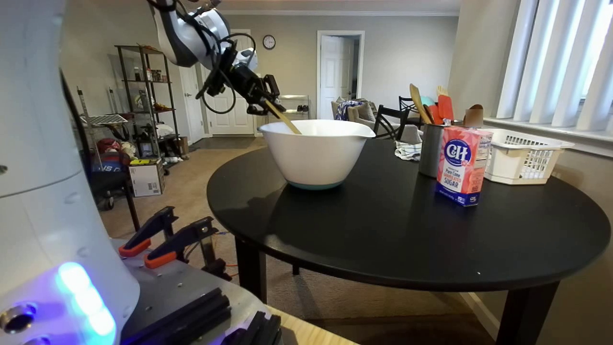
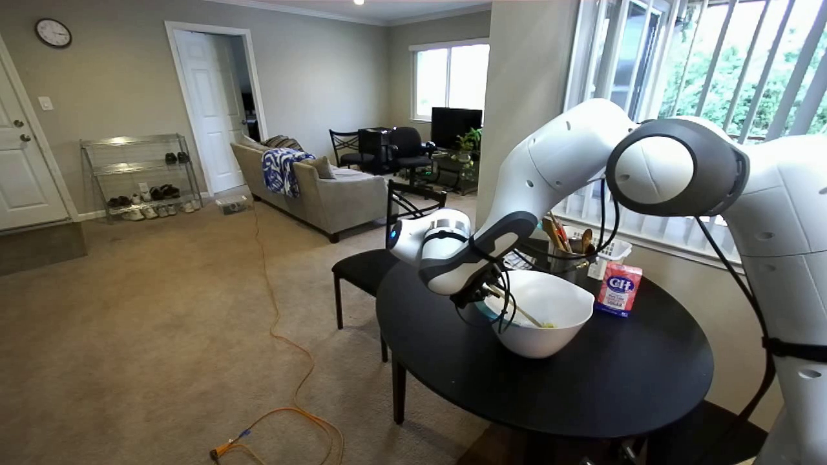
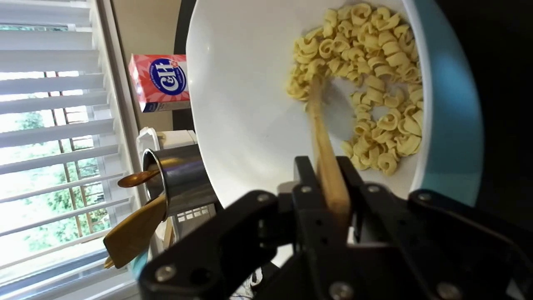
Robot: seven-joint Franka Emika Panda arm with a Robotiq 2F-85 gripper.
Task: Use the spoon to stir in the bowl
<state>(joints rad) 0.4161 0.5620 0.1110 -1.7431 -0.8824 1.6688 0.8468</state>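
The light wooden spoon is held slanted, its far end down inside the bowl; it shows in both exterior views (image 1: 282, 117) (image 2: 522, 310) and the wrist view (image 3: 322, 133). My gripper (image 1: 268, 102) is shut on the handle, above and beside the bowl's rim; in the wrist view, the fingers (image 3: 327, 164) stand either side of it. The large white bowl (image 1: 313, 153) stands upright on the black table (image 1: 383, 230); it also shows in an exterior view (image 2: 543, 339) and the wrist view (image 3: 245, 104). Curled pasta (image 3: 387, 48) lies in it, and the spoon's tip is among the pieces, partly hidden.
A pink sugar box (image 1: 462, 165) stands on the table to one side of the bowl. Beside it are a metal utensil holder (image 1: 429, 155) and a white slatted basket (image 1: 519, 160). A folded cloth (image 1: 407, 150) lies behind. A black chair (image 2: 368, 271) stands at the table's edge.
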